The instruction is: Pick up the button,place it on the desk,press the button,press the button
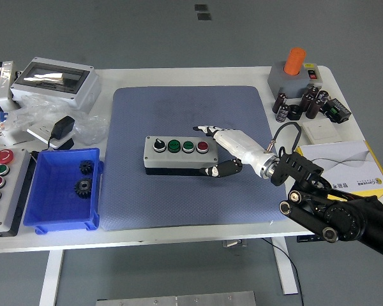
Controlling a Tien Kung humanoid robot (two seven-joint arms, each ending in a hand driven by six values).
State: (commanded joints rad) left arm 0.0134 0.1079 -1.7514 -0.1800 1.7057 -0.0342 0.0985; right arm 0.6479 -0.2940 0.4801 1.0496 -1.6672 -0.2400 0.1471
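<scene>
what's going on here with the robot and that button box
The robot's right hand is at the right end of a grey button box that sits flat on the blue mat, fingers above its far edge and thumb at its near side, loosely around the end rather than clearly gripping. No button looks pressed yet. The left arm is out of view.
</scene>
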